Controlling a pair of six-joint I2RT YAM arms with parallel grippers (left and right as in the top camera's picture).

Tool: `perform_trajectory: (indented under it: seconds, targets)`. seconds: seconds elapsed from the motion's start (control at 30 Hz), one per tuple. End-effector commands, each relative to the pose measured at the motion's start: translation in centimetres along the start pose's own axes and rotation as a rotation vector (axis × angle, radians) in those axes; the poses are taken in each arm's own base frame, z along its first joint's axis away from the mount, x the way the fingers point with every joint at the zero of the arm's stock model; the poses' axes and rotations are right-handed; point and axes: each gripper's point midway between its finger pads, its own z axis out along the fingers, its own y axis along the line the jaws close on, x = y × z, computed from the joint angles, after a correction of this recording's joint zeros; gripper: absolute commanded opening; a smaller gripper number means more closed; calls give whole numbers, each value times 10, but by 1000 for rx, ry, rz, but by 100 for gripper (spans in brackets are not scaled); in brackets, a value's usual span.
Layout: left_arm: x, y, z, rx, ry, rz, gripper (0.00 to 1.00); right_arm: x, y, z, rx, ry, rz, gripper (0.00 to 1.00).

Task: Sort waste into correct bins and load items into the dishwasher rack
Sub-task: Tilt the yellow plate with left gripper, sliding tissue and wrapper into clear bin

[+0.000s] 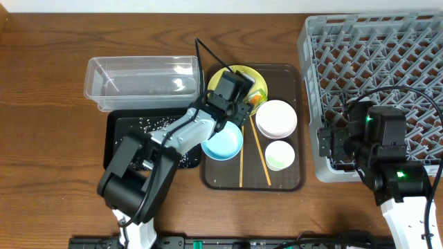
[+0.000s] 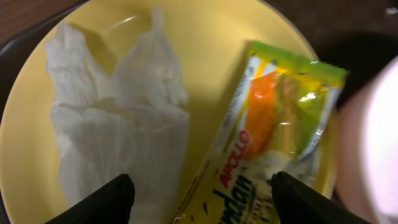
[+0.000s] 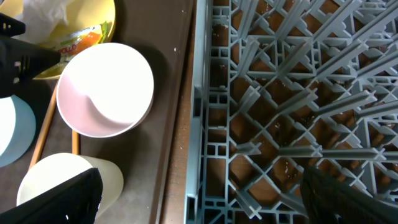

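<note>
The yellow plate [image 1: 243, 70] lies at the back of a brown serving tray. On it lie the white paper wad [image 2: 118, 118] and the snack wrapper [image 2: 280, 112]. My left gripper [image 2: 202, 199] is open just above the plate [image 2: 211, 37], its fingers straddling the wad's edge and the wrapper; in the overhead view the left gripper [image 1: 241, 104] hangs over the plate. The light blue bowl [image 1: 223, 144], white bowl [image 1: 277, 117], white cup [image 1: 279, 155] and two chopsticks [image 1: 260, 155] lie on the tray. My right gripper [image 3: 199, 205] is open and empty over the rack's [image 3: 280, 93] left edge.
The brown serving tray [image 1: 287, 176] sits mid-table. The clear tub [image 1: 138, 79] stands at the back left, with the black tray [image 1: 124, 128] holding rice scraps in front of it. The grey rack [image 1: 381, 55] fills the right side.
</note>
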Motion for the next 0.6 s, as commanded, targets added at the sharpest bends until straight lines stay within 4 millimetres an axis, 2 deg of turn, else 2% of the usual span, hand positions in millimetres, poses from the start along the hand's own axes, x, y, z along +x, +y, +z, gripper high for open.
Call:
perform_trajectory:
  seconds: [0.0,0.23,0.3,0.33,0.4,0.47,0.57]
  targets:
    - [6,23,9,-93,17,1,73,-5,4,-4,-12,-10,4,99]
    - [19,40,18,-126,50,-30,72,-5,4,-4,-12,-8,5,99]
    - [24,39,22,-125,64,-29,66,-4,4,-4,-12,-6,5,99]
    - [25,38,22,-120,68,-29,62,-4,4,-4,-13,-6,5,99]
    - [25,37,23,-116,68,-28,42,-4,4,-4,-12,-7,5,99]
    - [23,37,21,-116,61,-27,27,-4,4,-4,-12,-7,5,99]
    - [15,37,15,-117,41,-28,13,-4,4,-4,-12,-6,5,99]
